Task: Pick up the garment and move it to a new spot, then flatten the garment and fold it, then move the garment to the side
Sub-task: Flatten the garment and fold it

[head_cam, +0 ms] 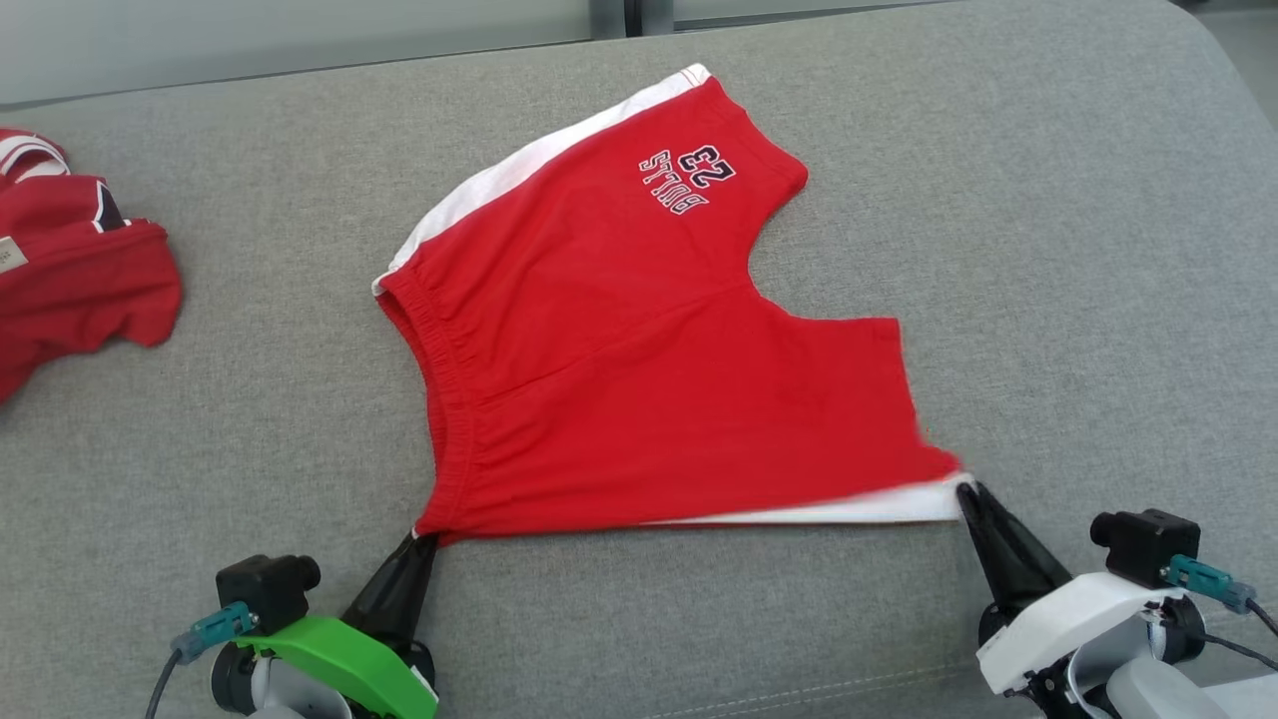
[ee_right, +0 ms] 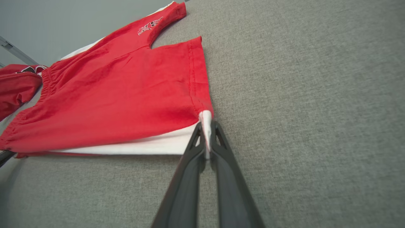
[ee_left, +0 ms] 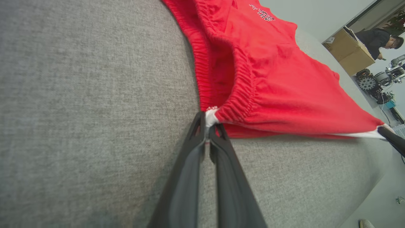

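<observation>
Shorts of red jersey with white side stripes and an elastic waistband (head_cam: pixel 639 379) lie spread on a grey woven upholstered surface (head_cam: pixel 1048 250), printed leg farthest from the robot. Their near edge is pulled straight between the two grippers. The left gripper (head_cam: pixel 426 540) has its dark fingers (ee_left: pixel 193 152) pressed together on the white corner where the waistband meets that edge. The right gripper (head_cam: pixel 966 490) has its fingers (ee_right: pixel 221 148) clamped on the white stripe at the hem corner of the nearer leg, and the fabric there is slightly lifted.

Beyond the leg hems, bare grey upholstery runs wide to the surface's rounded edge. A band of bare fabric also lies on the robot's side of the shorts, under both grippers. Off the waistband side there is open fabric too, and well apart from the shorts lies a crumpled red garment with white and dark trim (head_cam: pixel 70 280).

The surface is a coarse, even weave. Behind the shorts' far edge stands a pale wall. In the left wrist view, past the hem side of the shorts, a brown cardboard box (ee_left: pixel 348 50) stands near a person in dark clothing (ee_left: pixel 378 38); I cannot tell what it contains. Wheeled equipment (ee_left: pixel 370 84) sits on the floor nearby.
</observation>
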Controlling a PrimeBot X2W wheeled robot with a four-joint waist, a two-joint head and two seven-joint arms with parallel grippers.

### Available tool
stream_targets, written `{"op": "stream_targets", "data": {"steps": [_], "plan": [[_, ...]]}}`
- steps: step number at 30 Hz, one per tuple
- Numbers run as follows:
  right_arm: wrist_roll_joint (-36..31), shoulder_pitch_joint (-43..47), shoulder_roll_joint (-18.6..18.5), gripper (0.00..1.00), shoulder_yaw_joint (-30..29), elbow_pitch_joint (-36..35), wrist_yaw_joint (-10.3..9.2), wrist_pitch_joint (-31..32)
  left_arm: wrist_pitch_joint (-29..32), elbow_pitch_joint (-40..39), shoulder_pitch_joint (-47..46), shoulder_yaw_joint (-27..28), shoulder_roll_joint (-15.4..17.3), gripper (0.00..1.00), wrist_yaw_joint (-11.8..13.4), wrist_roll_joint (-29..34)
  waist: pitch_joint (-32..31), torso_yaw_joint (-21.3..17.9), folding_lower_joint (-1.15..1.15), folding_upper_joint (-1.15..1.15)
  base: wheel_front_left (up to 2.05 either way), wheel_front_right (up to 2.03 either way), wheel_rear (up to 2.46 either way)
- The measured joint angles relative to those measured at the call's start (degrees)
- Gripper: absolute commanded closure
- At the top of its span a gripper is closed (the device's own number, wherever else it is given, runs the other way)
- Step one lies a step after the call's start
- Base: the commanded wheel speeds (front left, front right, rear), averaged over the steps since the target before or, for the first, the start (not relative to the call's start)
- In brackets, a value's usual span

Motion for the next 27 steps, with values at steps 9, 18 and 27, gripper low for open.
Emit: {"op": "stream_targets", "data": {"steps": [9,18,27], "plan": [[-1.09,-2.91,0.25,0.00,-0.30,2.66,-1.21,-0.22,-0.12,1.83,-0.92,-0.68,-0.19,0.00,0.08,0.00,0.13,-0.33,0.00,0.00,0.00,0.00,0.00],[-3.59,-3.09,0.14,0.00,-0.91,3.57,-1.30,-0.25,-0.18,2.30,-1.17,0.08,-0.04,0.00,0.08,-0.26,-0.89,-0.42,0.00,0.00,0.00,0.00,0.00],[-7.35,-2.48,-1.44,0.00,-4.63,-0.12,-2.71,-0.43,-0.16,0.26,1.47,3.00,0.24,0.00,0.08,-0.59,-3.74,-0.47,0.00,0.00,0.00,0.00,0.00]]}}
